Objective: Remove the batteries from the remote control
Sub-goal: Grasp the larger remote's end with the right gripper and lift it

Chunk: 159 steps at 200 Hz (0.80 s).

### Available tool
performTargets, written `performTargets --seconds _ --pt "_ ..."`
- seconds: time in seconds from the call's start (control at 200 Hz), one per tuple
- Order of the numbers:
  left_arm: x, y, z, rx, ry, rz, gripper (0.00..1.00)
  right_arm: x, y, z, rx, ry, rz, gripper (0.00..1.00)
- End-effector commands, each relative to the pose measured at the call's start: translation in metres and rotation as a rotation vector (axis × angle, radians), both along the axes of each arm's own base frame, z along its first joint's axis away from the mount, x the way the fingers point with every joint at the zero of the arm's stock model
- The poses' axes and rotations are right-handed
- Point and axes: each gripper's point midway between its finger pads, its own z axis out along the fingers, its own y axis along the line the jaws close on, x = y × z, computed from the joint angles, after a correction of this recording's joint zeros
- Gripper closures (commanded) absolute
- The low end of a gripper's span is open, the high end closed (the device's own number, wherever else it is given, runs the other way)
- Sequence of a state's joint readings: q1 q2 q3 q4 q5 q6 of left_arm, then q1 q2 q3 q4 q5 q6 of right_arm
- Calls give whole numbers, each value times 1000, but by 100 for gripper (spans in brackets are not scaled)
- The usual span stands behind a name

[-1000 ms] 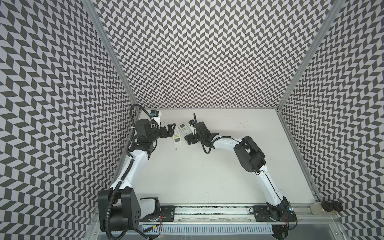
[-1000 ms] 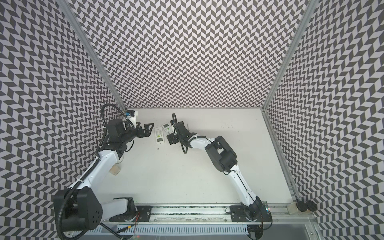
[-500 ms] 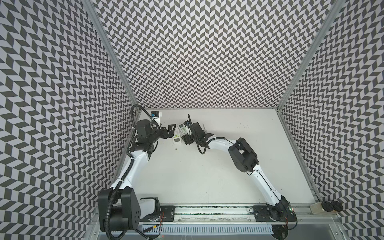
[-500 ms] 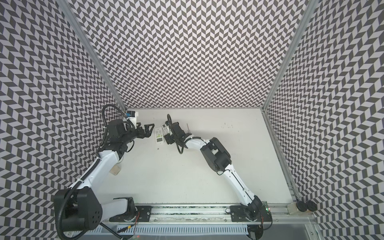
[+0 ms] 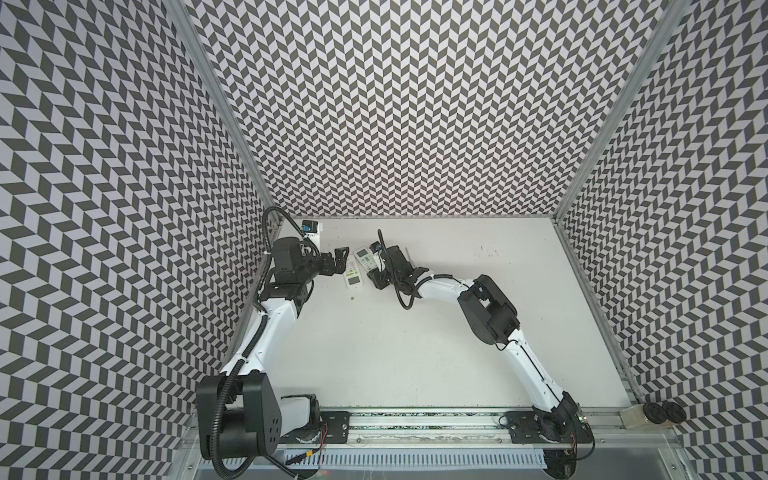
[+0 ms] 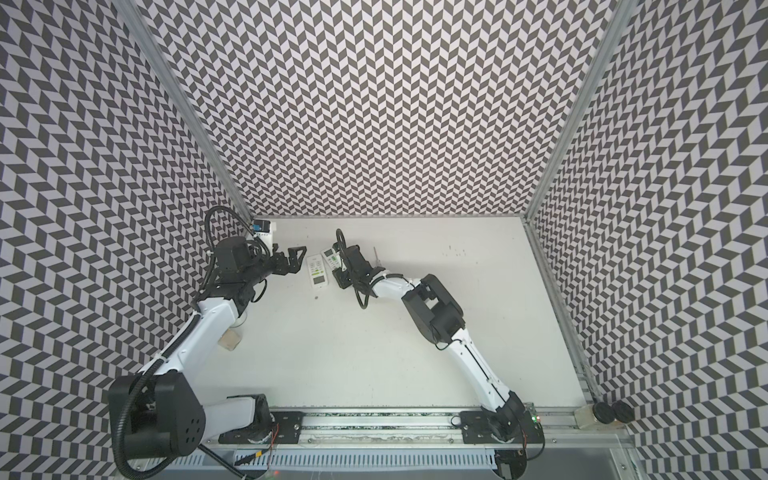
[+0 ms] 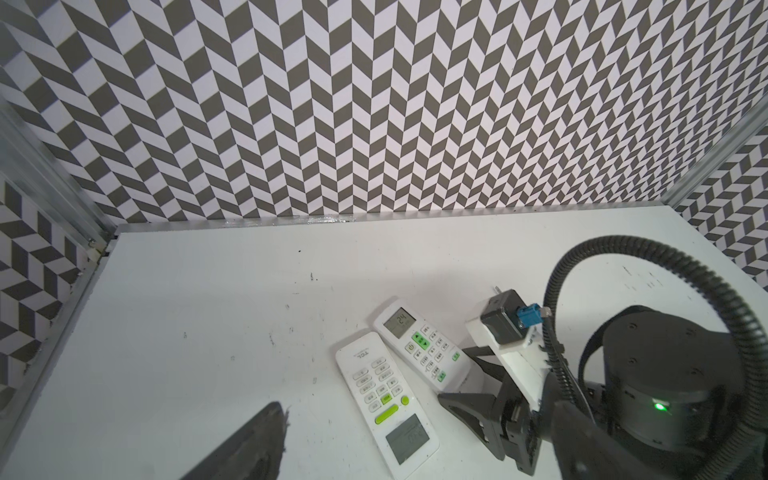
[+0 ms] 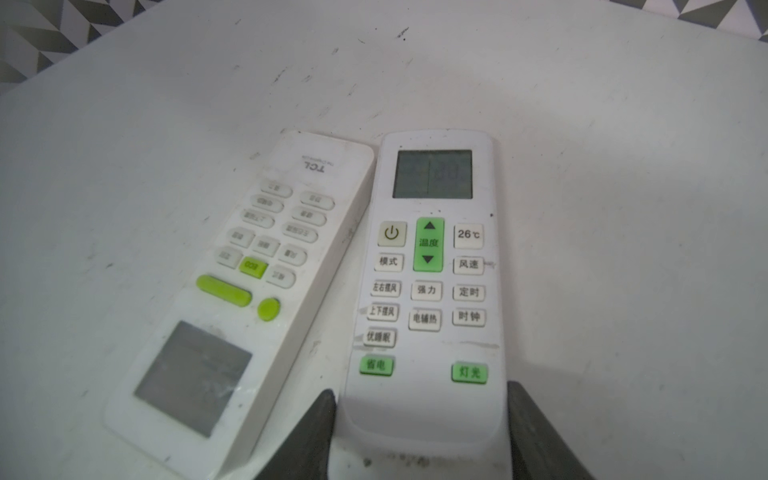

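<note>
Pinching the end of the remote control, right gripper clamps; left gripper spread wide, empty.

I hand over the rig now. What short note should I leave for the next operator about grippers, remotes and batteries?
Left gripper: open, empty, beside the TCL remote.
Right gripper: jaws stand on either side of the other remote's button-free end; a firm grip is not certain.
Things: both remotes lie face up, side by side on the table; no batteries are visible.
Done: nothing that shows.
Left: likely turn a remote over, open its back, take the batteries out.
</note>
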<state>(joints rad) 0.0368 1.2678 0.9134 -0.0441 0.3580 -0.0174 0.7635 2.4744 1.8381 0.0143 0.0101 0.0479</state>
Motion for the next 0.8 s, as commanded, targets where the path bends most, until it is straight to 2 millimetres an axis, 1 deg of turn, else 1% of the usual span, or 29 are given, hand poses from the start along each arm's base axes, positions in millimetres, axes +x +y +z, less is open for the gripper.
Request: performTargets --seconds 0.0,0.12,0.185,0.28,0.365,0.386,0.416,0.426,0.521,0.586,0.631,0.656,0.676,0.716,0.791 --pt "6 2 16 44 -32 9 0 0 -8 51 68 -80 -3 53" --pt "7 -1 26 53 -28 -10 0 -8 -12 76 99 -92 16 53" --pt "8 -1 28 67 -34 -16 0 -16 -16 88 117 -97 30 54" --pt "10 -5 32 107 -47 -34 0 -37 -23 94 151 -76 69 55" --pt "9 -17 41 172 -68 -109 0 -60 -32 99 160 -42 115 56" --pt "9 -20 42 186 -71 -123 0 -66 -35 100 159 -35 130 58" --pt "9 -23 45 208 -82 -148 0 -76 -40 102 167 -28 153 59" --pt "9 -24 45 214 -85 -157 0 -80 -42 100 165 -22 161 59" --pt "13 -32 51 290 -121 -231 0 -108 -58 102 199 4 223 60" --pt "19 -37 62 336 -160 -244 0 -125 -72 103 224 47 277 61" --pt "21 -45 70 348 -179 -289 0 -138 -83 104 238 77 328 62" --pt "21 -52 72 352 -183 -330 0 -142 -91 106 253 87 337 65" --pt "20 -57 76 358 -192 -360 0 -144 -97 106 263 96 339 65" --pt "18 -69 80 367 -208 -429 0 -147 -112 111 299 100 333 66" --pt "8 -90 89 403 -262 -566 0 -149 -136 123 372 91 330 66"
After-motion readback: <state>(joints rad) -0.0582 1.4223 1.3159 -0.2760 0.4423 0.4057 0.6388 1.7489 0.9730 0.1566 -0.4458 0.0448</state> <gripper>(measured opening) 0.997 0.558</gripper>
